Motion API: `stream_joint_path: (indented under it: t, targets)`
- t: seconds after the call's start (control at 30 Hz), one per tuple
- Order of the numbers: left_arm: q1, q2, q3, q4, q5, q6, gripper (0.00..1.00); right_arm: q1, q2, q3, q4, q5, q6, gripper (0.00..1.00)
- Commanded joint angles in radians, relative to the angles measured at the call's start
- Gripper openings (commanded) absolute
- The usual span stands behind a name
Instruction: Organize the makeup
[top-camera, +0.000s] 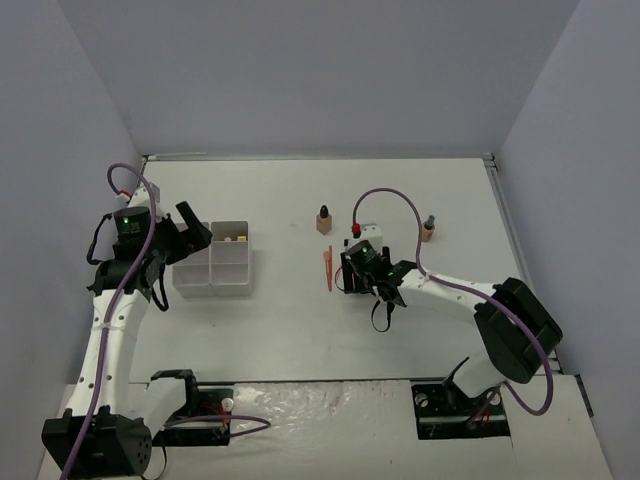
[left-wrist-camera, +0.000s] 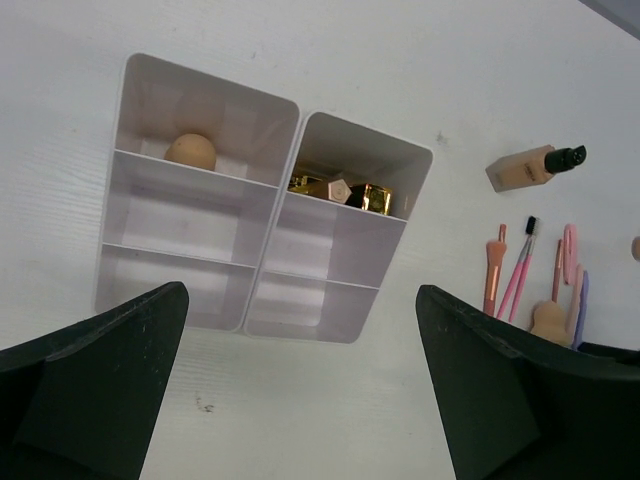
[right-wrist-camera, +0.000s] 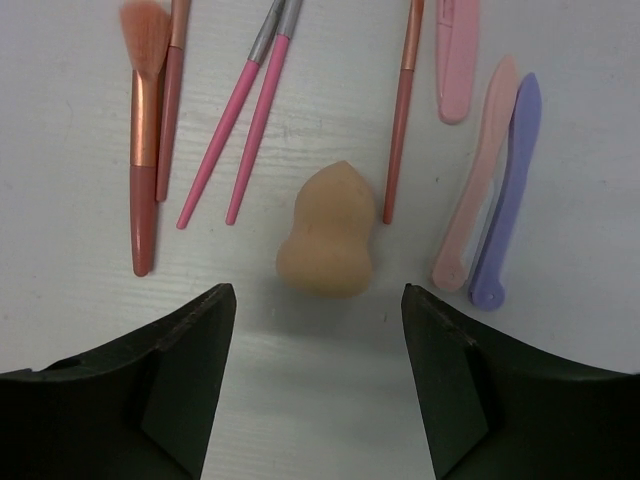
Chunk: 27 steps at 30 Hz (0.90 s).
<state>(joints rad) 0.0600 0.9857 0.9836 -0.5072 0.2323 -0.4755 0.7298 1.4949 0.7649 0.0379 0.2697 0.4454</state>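
- White counter (right-wrist-camera: 600, 200): sponge (right-wrist-camera: 327, 235) just ahead of right gripper (right-wrist-camera: 318, 292), jaws apart, empty.
- Likely soft, light; pinch its wide base.
- Left gripper (left-wrist-camera: 300, 288) spread, empty.

Legible text, labels, numbers: none. Any print on the gold lipstick tubes (left-wrist-camera: 345, 190) or tan bottle (left-wrist-camera: 520, 168) is too small to read.
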Motion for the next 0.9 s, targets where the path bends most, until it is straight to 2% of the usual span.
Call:
stream_joint_path:
  t: [0.0, 0.13, 0.27, 0.4, 0.57, 0.7, 0.87]
  targets:
    - [-0.017, -0.018, 0.031, 0.039, 0.095, -0.002, 0.97, -0.016, 0.051, 0.044, 0.094, 0.009, 0.002, 0.59]
    - [-0.047, -0.010, 0.045, 0.035, 0.115, -0.013, 0.97, -0.022, 0.087, 0.039, 0.121, 0.000, -0.002, 0.51]
    - [-0.126, 0.000, 0.051, 0.045, 0.105, -0.031, 0.97, -0.026, 0.093, 0.032, 0.138, 0.010, -0.014, 0.44]
    - [-0.212, 0.027, 0.067, 0.054, 0.071, -0.047, 0.97, -0.025, 0.078, 0.013, 0.146, 0.017, -0.028, 0.22]
    - [-0.302, 0.066, 0.072, 0.110, 0.068, -0.141, 0.97, -0.019, -0.004, -0.021, 0.157, -0.008, -0.073, 0.03]
    - [-0.396, 0.115, 0.096, 0.163, 0.068, -0.223, 0.97, -0.003, -0.159, -0.054, 0.205, -0.131, -0.178, 0.00]
    - [-0.508, 0.199, 0.154, 0.201, 0.059, -0.285, 0.97, 0.000, -0.330, -0.094, 0.309, -0.358, -0.259, 0.00]
